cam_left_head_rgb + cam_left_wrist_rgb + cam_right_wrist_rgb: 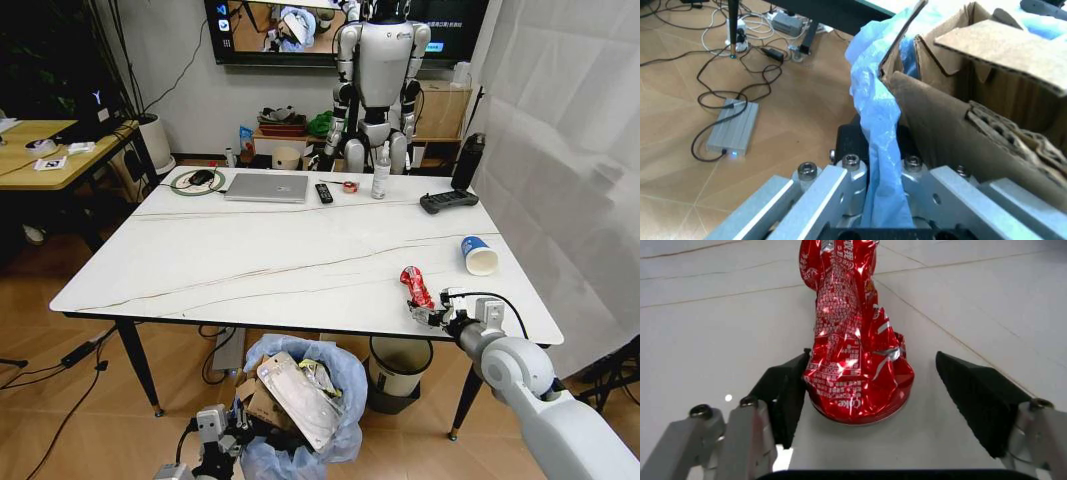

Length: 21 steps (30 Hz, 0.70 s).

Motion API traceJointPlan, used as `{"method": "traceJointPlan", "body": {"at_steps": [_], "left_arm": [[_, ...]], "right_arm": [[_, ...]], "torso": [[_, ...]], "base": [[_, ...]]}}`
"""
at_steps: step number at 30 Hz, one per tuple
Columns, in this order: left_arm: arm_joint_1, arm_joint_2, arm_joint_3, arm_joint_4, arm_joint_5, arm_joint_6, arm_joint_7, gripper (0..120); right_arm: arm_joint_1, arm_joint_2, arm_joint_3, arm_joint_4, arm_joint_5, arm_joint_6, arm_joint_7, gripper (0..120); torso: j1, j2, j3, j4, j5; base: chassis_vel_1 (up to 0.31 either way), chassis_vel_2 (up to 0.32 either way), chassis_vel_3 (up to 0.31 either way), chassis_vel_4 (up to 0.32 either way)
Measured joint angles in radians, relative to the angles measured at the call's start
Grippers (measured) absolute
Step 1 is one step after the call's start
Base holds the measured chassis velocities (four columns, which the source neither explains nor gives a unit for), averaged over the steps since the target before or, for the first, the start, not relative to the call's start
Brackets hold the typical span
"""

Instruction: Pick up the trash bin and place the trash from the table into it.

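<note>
The large white rectangular table (pixel 290 260) with thin dark veins serves as the landmark. At its near edge, towards the right corner, lies a crushed red Coke can (pixel 416 286), shiny, creased and printed with white lettering. The right gripper (pixel 432 313) sits at that edge with its black-padded jaws spread wide on either side of the can's near end; one pad (pixel 788 390) touches the can and the other stands apart, so nothing is gripped. Beyond the can, near the table's right edge, a blue-and-white paper cup (pixel 479 254) lies on its side.

Below the table's near edge, the small round trash bin (pixel 300 400), lined with a crinkled translucent blue bag, holds torn brown cardboard (pixel 987 100) and a clear flat plastic pack (pixel 298 398). The left gripper (pixel 222 432) pinches the bag's rim, its metal fingers (pixel 830 192) closed on the blue film.
</note>
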Motion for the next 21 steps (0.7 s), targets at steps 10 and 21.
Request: {"method": "traceJointPlan", "body": {"at_steps": [10, 21], "left_arm": [[-0.003, 0.001, 0.002, 0.002, -0.001, 0.0, 0.0, 0], [-0.006, 0.002, 0.006, 0.007, -0.001, 0.003, -0.001, 0]], "right_arm": [[-0.012, -0.002, 0.0, 0.006, -0.011, 0.006, -0.006, 43], [-0.012, -0.009, 0.008, 0.045, 0.013, 0.006, -0.007, 43]], "torso": [[0.0, 0.0, 0.0, 0.0, 0.0002], [0.0, 0.0, 0.0, 0.0001, 0.0]], "base": [[0.0, 0.0, 0.0, 0.0], [0.0, 0.0, 0.0, 0.0]]}}
